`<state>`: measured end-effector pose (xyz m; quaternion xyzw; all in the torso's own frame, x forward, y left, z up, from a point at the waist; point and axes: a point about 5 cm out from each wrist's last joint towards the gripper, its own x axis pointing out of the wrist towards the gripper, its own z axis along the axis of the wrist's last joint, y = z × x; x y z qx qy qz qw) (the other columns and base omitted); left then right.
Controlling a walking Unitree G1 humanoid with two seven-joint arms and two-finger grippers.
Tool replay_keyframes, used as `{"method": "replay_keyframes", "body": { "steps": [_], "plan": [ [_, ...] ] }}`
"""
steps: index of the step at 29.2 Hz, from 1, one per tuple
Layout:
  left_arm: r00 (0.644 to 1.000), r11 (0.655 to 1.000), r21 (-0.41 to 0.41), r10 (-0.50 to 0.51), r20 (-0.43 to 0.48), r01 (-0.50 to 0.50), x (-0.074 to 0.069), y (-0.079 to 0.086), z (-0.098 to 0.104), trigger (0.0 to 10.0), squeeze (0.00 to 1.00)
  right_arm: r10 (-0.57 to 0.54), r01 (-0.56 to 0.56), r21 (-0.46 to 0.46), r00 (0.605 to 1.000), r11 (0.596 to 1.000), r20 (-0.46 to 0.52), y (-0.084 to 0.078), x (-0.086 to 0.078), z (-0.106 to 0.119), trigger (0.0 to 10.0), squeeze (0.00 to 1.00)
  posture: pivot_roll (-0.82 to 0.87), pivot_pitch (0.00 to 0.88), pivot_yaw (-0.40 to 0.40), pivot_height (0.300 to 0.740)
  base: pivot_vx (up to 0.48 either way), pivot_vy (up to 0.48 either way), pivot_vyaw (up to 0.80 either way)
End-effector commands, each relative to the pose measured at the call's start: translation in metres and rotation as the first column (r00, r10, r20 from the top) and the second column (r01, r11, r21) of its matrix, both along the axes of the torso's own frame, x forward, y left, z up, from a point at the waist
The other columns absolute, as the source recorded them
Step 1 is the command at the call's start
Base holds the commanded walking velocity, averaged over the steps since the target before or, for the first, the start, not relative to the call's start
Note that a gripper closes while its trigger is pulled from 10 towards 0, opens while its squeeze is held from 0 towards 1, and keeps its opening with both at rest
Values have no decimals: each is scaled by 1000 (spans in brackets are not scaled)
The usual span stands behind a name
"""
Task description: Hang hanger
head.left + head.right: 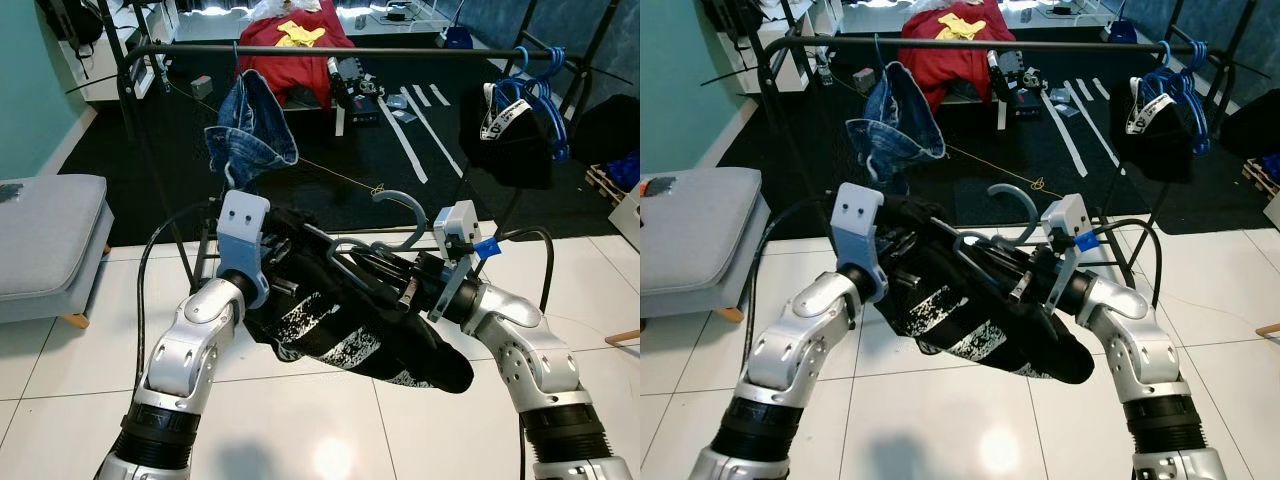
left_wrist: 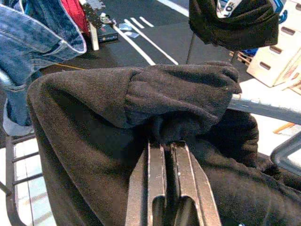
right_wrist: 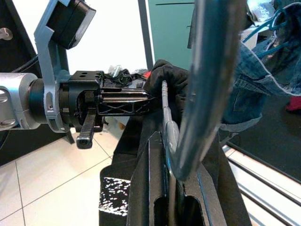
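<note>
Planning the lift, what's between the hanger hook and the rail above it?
Nothing solid; in the left eye view, past the hanger hook toward the rail lies distant black carpet.

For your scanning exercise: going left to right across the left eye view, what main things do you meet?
Grey cushioned bench → blue denim garment on the black rail → grey plastic hanger hook → blue hangers with a black garment.

Head pair looks forward and down — wrist cameras sit close along their fingers (image 2: 164, 179), sharing the black garment (image 1: 350, 330).

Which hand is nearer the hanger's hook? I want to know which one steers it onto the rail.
Right. The right hand grips the hanger just below its hook; the left hand pinches the black garment further along.
</note>
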<state>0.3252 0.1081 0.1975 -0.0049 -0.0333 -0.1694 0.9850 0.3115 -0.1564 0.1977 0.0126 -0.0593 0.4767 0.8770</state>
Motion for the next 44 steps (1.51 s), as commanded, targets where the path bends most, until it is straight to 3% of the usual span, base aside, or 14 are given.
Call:
{"method": "replay_keyframes", "body": {
  "steps": [1, 5, 11, 12, 13, 14, 16, 17, 18, 21, 25, 37, 41, 44],
  "plan": [
    [999, 998, -25, 51, 13, -51, 3, 8, 2, 0, 0, 23, -24, 17, 999, 1000, 38, 3, -3, 7, 0, 0, 34, 101, 19, 740, 0, 0, 0],
    [996, 997, -22, 80, 28, -79, 4, 13, 3, 0, 0, 18, -18, 16, 999, 1000, 37, 2, -3, 6, 0, 0, 34, 101, 21, 740, 0, 0, 0],
    [964, 970, 23, 239, 113, -243, 11, 42, 15, 0, 0, -8, 8, 18, 1000, 1000, 23, -1, -5, -3, 0, 0, 36, 104, 20, 740, 0, 0, 0],
    [931, 940, 38, 328, 162, -338, 13, 58, 24, 0, 0, -20, 20, 15, 1000, 1000, 12, -3, -7, -8, 0, 0, 36, 104, 21, 740, 0, 0, 0],
    [931, 940, 38, 328, 162, -338, 13, 58, 24, 0, 0, -20, 20, 15, 1000, 1000, 12, -3, -7, -8, 0, 0, 36, 104, 21, 740, 0, 0, 0],
    [886, 901, 45, 413, 211, -431, 14, 76, 33, 0, 0, -29, 29, 11, 1000, 1000, 0, -4, -8, -14, 0, 0, 38, 105, 22, 740, 0, 0, 0],
    [886, 901, 45, 413, 211, -431, 14, 76, 33, 0, 0, -29, 29, 11, 1000, 1000, 0, -4, -8, -14, 0, 0, 38, 105, 22, 740, 0, 0, 0],
    [842, 863, 47, 476, 252, -502, 15, 91, 41, 0, 0, -33, 33, 5, 999, 999, -8, -5, -10, -18, 0, 0, 38, 104, 22, 740, 0, 0, 0],
    [842, 863, 47, 476, 252, -502, 15, 91, 41, 0, 0, -33, 33, 5, 999, 999, -8, -5, -10, -18, 0, 0, 38, 104, 22, 740, 0, 0, 0],
    [778, 811, 44, 543, 316, -584, 16, 112, 55, 0, 0, -24, 24, -14, 999, 1000, -36, -5, -17, -28, 0, 0, 36, 103, 23, 740, 0, 0, 0],
    [759, 803, 38, 546, 354, -595, 19, 117, 66, 0, 0, -10, 7, -42, 997, 999, -81, -4, -24, -42, 0, 0, 34, 102, 23, 740, 0, 0, 0],
    [771, 829, 53, 491, 406, -557, 32, 105, 81, 0, 0, -7, -40, -223, 978, 974, -209, -9, -45, -93, 0, 0, 28, 93, 25, 740, 0, 0, 0],
    [760, 822, 71, 484, 434, -564, 34, 107, 86, 0, 0, -15, -65, -298, 966, 952, -258, -14, -53, -107, 0, 0, 28, 92, 24, 740, 0, 0, 0],
    [767, 849, 108, 405, 497, -518, 34, 101, 96, 0, 0, -56, -81, -381, 940, 921, -335, -21, -60, -123, 0, 0, 27, 89, 22, 740, 0, 0, 0]
  ]
}}
